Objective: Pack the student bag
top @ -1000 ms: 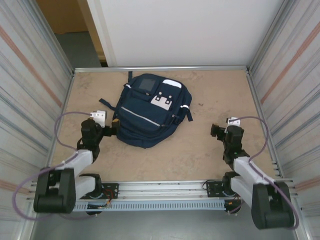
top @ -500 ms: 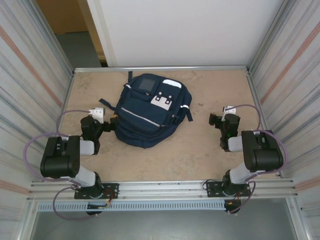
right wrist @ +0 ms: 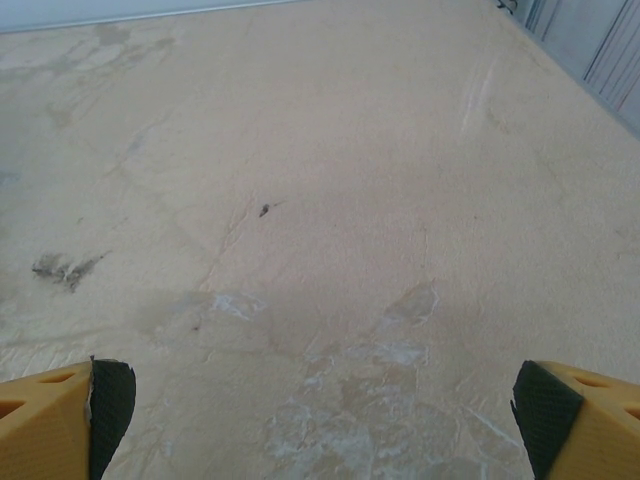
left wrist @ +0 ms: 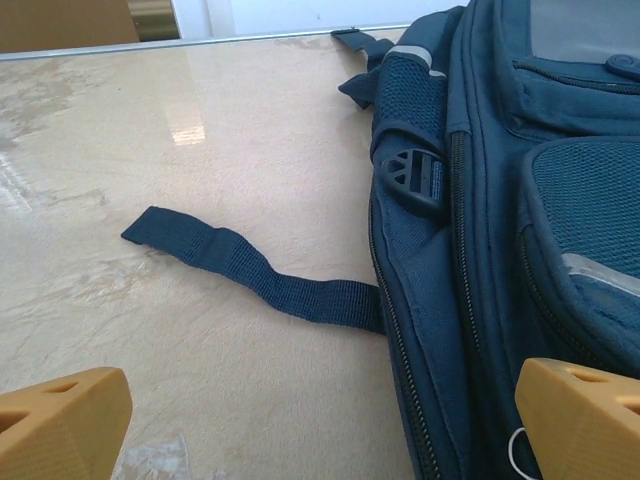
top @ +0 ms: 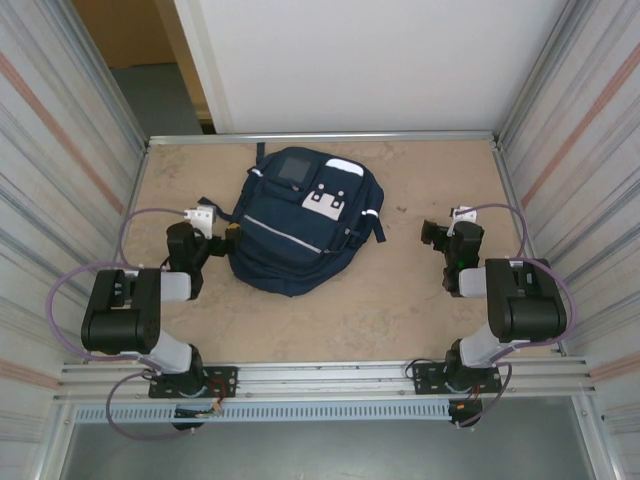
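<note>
As the bag (top: 300,230) lies soft and limp far-centre on the table (top: 400,300), its left strap (left wrist: 250,272) is judged the best hold; the left gripper (top: 218,245) and right gripper (top: 433,236) are spread wide, empty.

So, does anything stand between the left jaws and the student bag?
Nothing visible does. The left jaws stand open right beside the student bag, at its zippered side. Only the bag's own loose strap lies flat on the table ahead of them, and it probably would not block a grasp.
</note>
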### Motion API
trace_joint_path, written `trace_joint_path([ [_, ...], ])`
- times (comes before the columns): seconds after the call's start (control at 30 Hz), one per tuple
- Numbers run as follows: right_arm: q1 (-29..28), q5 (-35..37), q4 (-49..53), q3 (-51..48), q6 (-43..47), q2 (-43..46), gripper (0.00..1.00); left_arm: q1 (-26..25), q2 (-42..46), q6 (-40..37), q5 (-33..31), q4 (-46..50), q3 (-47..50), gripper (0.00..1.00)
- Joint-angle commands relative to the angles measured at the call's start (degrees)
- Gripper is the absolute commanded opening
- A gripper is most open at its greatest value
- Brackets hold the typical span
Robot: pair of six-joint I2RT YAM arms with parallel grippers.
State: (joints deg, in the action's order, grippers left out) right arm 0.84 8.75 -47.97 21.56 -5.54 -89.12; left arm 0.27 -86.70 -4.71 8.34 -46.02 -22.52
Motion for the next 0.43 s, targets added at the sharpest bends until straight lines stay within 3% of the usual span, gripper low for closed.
trace_joint_path([
  [0.0, 0.03, -0.85, 0.33, 1.07, -0.62, 0.73, 0.99, -0.01, 0.00, 0.31, -1.22, 0.98, -1.21, 0.99],
  [0.4, 0.74, -4.52, 1.21, 1.46, -0.12, 0.75, 0.99, 0.07, 0.06, 0.32, -1.27, 0.99, -1.18, 0.99],
])
